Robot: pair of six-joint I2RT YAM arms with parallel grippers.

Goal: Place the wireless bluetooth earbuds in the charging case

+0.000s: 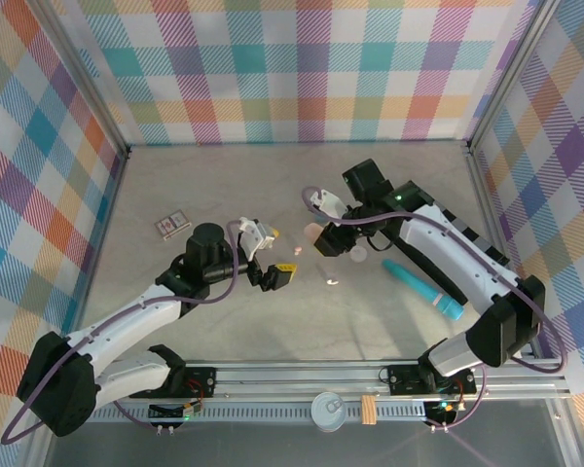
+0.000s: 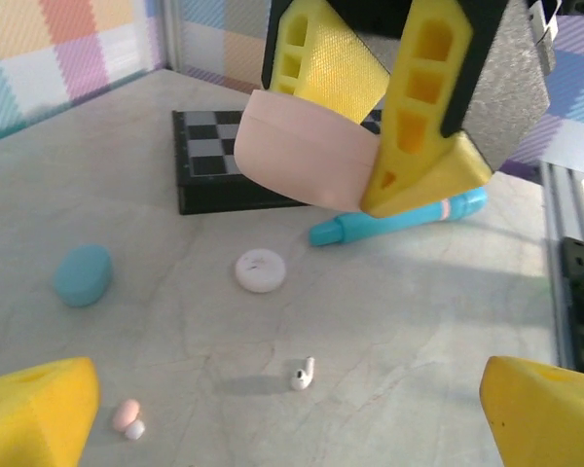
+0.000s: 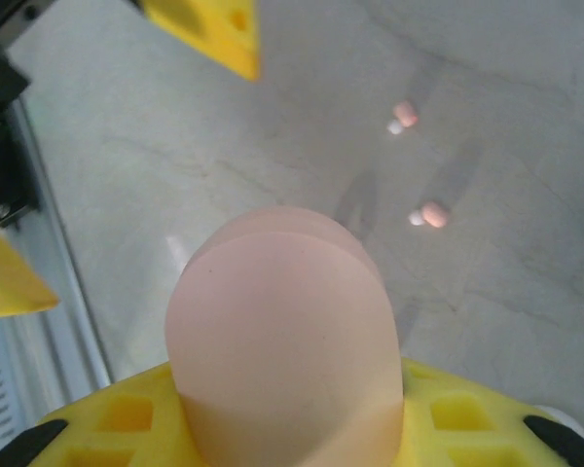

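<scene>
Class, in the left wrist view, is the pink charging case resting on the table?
No: the pink charging case is clamped in the right gripper, raised clear of the table below.

A pale grey, faintly veined surface (image 1: 224, 195) is enclosed by a back wall (image 1: 302, 68), left wall (image 1: 29, 195) and right wall (image 1: 565, 146) of pastel plaid cloth. Slim metal posts (image 1: 88, 83) mark the rear corners. A ribbed aluminium rail (image 1: 302, 375) runs along the near edge. The light is bright and even, and the shadows are soft.
</scene>
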